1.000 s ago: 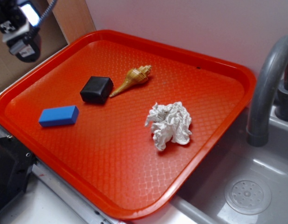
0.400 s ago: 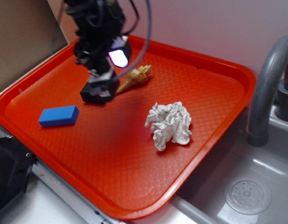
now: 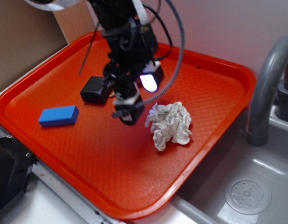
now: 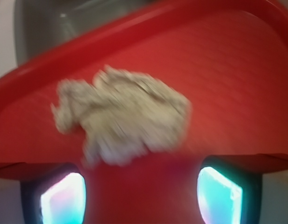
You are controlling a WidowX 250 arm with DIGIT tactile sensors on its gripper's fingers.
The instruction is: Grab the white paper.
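The white paper (image 3: pixel 169 122) is looking soft, matt and deeply crinkled, like tissue. The red tray (image 3: pixel 111 163) is showing glossy plastic with a fine embossed weave. The blue block (image 3: pixel 58 115) and black block (image 3: pixel 93 90) are appearing smooth, possibly plastic. The grey sink (image 3: pixel 237 186) is gleaming smoothly.

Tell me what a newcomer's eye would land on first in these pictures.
First the bright red tray filling the scene beside a grey sink. Then the black robot arm reaching in from the top, its gripper just left of the crumpled white paper near the tray's middle. A blue block lies toward the left rim.
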